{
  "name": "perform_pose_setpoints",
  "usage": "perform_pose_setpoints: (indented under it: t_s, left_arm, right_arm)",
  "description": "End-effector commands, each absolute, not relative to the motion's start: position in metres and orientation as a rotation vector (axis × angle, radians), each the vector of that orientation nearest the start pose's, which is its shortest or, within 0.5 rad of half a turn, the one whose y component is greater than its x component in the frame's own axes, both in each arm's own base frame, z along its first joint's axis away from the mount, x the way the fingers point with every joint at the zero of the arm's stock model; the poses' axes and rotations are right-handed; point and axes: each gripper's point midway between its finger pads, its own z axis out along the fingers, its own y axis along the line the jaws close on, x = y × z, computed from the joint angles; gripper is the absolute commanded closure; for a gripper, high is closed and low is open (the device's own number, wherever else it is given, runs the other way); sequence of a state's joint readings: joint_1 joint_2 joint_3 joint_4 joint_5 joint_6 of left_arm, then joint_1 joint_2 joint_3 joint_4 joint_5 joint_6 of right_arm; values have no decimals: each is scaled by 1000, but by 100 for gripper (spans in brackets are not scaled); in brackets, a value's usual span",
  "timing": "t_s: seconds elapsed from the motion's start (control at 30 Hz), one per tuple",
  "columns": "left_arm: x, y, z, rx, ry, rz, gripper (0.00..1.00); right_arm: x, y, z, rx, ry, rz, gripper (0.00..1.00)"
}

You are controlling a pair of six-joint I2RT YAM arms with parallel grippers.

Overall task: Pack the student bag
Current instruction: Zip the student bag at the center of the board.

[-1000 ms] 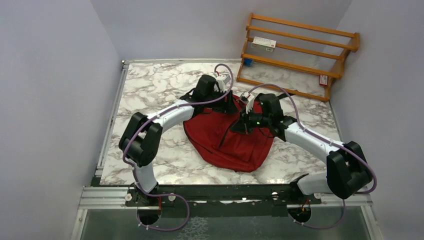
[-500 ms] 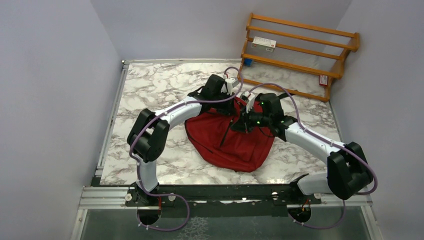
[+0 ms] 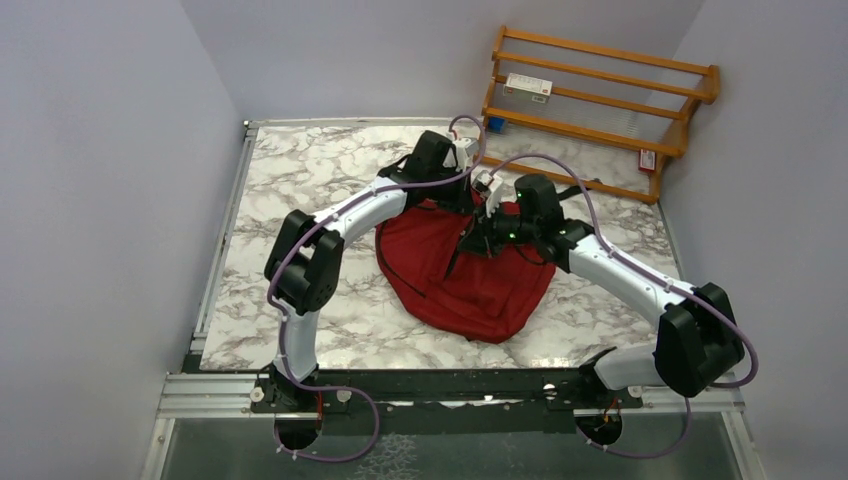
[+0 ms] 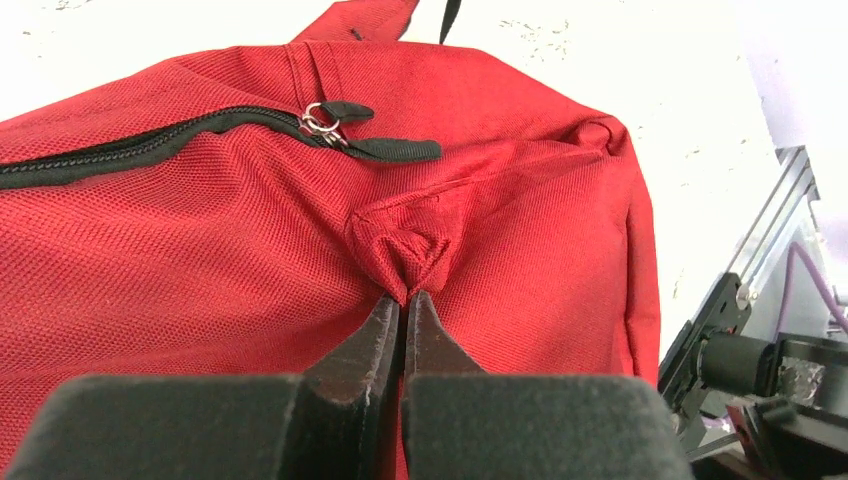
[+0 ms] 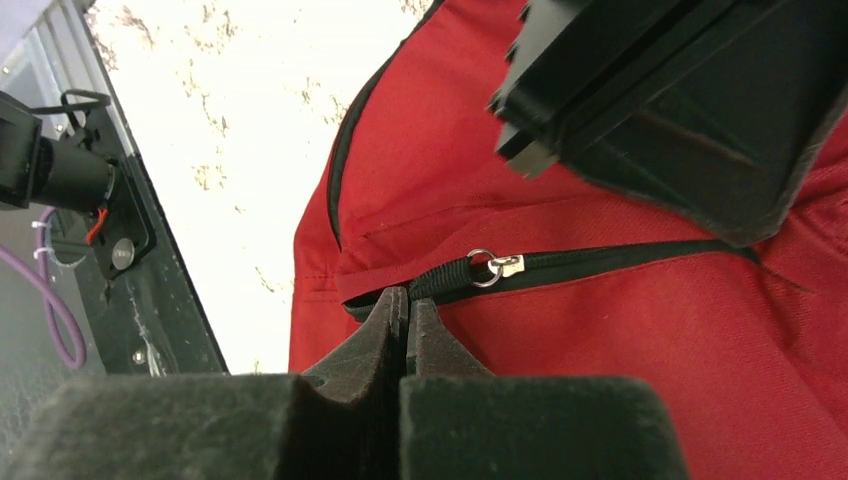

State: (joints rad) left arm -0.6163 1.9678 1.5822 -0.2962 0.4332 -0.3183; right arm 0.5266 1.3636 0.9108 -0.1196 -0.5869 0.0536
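Two grippers are meeting on the student bag, which is lying slumped at the middle of the marble table. The left gripper is pinching a small fold of the bag's red fabric between closed jaws, with a zipper tab at its 12 o'clock. The right gripper is clamping the black zipper cord, its metal ring sitting between 2 and 3 o'clock of the fingertips. A wooden rack is leaning at the table's 1 o'clock corner.

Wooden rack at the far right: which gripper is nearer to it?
Left. The left gripper pinches the student bag at its far edge, just short of the wooden rack; the right gripper pinches the bag nearer the robot, farther from the rack.
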Motion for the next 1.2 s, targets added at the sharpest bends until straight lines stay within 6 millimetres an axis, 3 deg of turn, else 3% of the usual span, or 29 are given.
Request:
perform_pose_setpoints:
  t_s: [0.0,0.7,0.97,1.07,1.17]
  left_arm:
    - [424,-365,163,511,2193,-945,100]
    - [435,-352,137,496,2235,-917,100]
    - [433,-348,131,490,2244,-921,100]
    - [434,-346,133,493,2235,-922,100]
    - [433,-344,140,503,2207,-926,97]
  right_arm:
    - [238,289,162,-989,2038,1076,99]
    - [151,324,97,-1317,2171,1217,99]
    - [150,320,75,-1314,2248,1143,99]
    - [159,317,76,-1283,2254,1071,87]
    - [174,318,97,-1197,2194,1000,76]
